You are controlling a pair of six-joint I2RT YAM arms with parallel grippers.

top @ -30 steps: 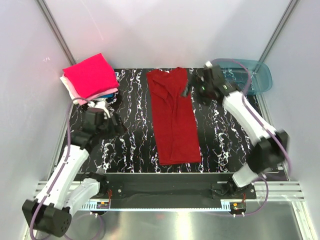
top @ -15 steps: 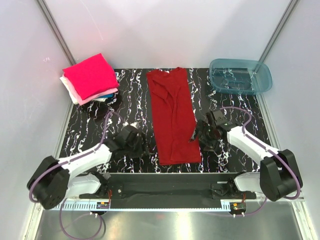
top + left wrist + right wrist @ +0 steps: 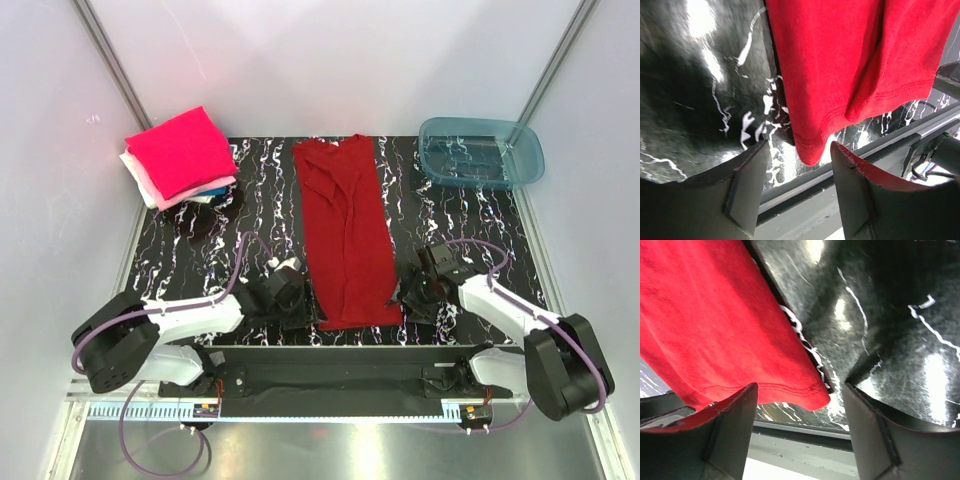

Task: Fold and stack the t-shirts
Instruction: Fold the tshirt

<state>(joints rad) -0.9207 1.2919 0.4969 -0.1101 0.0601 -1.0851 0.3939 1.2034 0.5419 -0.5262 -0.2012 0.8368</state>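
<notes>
The dark red t-shirt [image 3: 345,230] lies folded lengthwise into a long strip down the middle of the black marbled table, collar far, hem near. My left gripper [image 3: 300,305] is open at the hem's near left corner [image 3: 810,150], which lies between its fingers. My right gripper [image 3: 408,297] is open at the near right corner [image 3: 812,395], also between its fingers. A stack of folded t-shirts [image 3: 180,155], magenta on top with pale pink, white and blue below, sits at the far left corner.
A teal see-through tub [image 3: 482,152] stands at the far right corner. The table's near edge with a metal rail [image 3: 330,360] runs just behind both grippers. White walls close in the left, right and back.
Both arms have swung down to the shirt's near hem, the left to its left corner and the right to its right corner. The shirt has not moved.
</notes>
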